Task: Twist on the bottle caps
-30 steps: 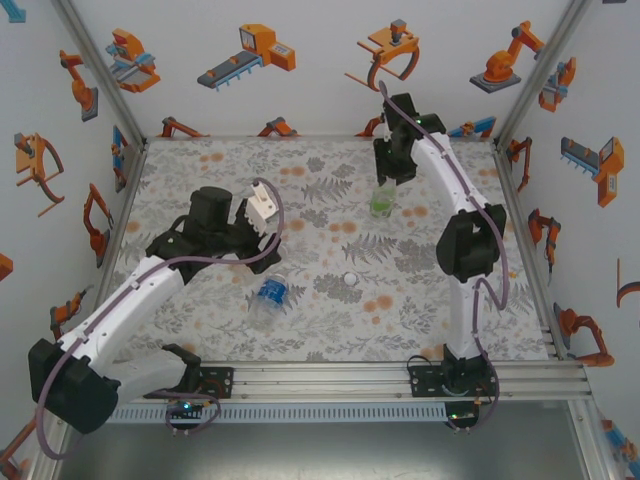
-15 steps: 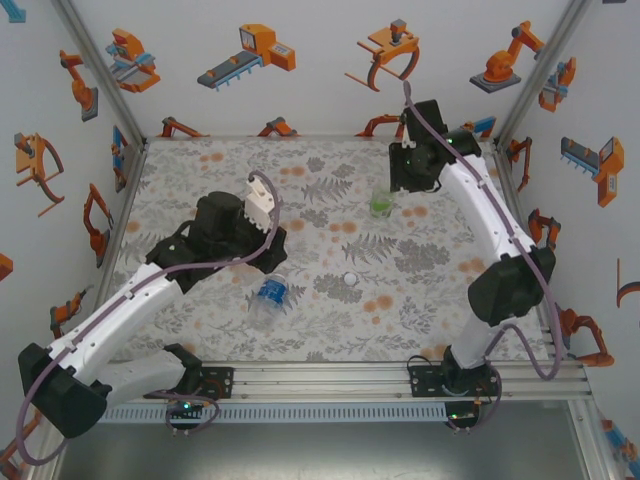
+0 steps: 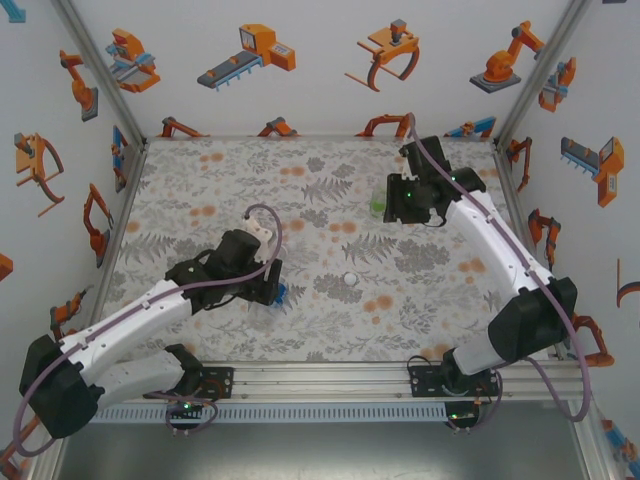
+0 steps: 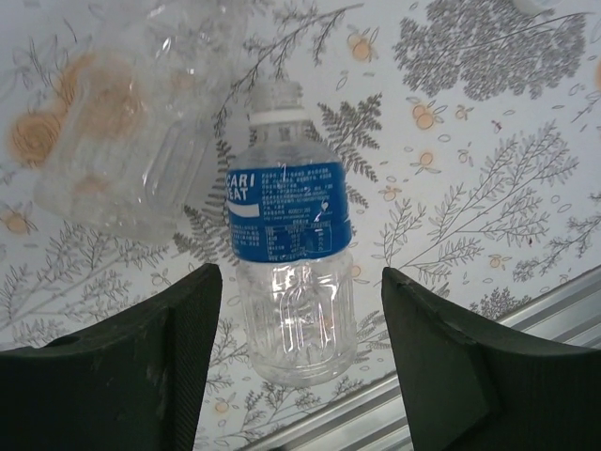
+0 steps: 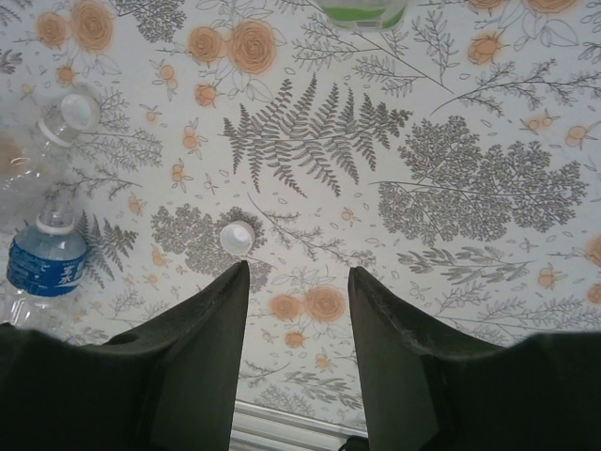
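Left tool [image 4: 300,274] lower than a second ago — blue-label bottle [image 4: 289,216] still below its spread jaws.

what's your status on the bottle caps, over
Left claw open, above the blue-label bottle lying flat. Right claw open, empty. Loose cap on the table. Clear bottle lies close beside the blue one.

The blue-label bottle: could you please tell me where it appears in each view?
Top external: bottle left of centre, mostly covered.
Left wrist: centre, lying below the jaws.
Right wrist: lower left edge.
Shared landmark: loose cap, right of the bottle in top and right wrist views.
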You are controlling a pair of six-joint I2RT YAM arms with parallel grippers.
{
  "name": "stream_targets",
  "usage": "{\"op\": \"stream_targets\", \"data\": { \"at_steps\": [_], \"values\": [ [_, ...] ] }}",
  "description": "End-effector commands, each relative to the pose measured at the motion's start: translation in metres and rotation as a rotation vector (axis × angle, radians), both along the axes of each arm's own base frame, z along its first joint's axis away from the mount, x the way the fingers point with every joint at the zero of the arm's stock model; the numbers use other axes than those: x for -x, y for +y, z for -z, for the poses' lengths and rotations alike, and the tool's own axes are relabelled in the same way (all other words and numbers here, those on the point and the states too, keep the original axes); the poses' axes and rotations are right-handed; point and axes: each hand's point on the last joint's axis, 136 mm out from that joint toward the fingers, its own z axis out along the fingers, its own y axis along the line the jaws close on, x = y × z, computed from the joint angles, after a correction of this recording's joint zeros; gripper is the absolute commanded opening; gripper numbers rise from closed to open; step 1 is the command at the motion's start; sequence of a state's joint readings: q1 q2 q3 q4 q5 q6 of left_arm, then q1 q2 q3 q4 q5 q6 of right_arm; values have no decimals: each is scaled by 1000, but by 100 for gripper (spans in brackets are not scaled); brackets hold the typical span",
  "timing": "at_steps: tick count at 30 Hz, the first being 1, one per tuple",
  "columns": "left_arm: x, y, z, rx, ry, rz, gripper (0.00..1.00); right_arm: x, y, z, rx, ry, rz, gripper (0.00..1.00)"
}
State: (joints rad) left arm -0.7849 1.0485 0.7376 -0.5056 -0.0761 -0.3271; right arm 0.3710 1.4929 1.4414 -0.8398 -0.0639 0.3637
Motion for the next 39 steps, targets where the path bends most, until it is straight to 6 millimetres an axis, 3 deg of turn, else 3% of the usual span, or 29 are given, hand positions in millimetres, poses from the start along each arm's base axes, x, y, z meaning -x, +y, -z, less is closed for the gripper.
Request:
{"op": "stream_targets", "data": {
  "at_steps": [1,6,13,32,39],
  "values": [
    [6,12,15,-27,68,-88,64,1,10,-8,-57,-28,-9,46],
    [16,26,38,-55,115,-143,61,2,14,0,-76,-21,-14,46],
    [29,35,56,-67,165,-154,65,3,19,8,-97,-13,-20,46],
    [32,33,98,-34,286,-162,71,7,27,21,-112,7,-33,45],
    [32,29,103,-37,309,-146,69,6,32,25,-115,20,-44,45]
  ]
}}
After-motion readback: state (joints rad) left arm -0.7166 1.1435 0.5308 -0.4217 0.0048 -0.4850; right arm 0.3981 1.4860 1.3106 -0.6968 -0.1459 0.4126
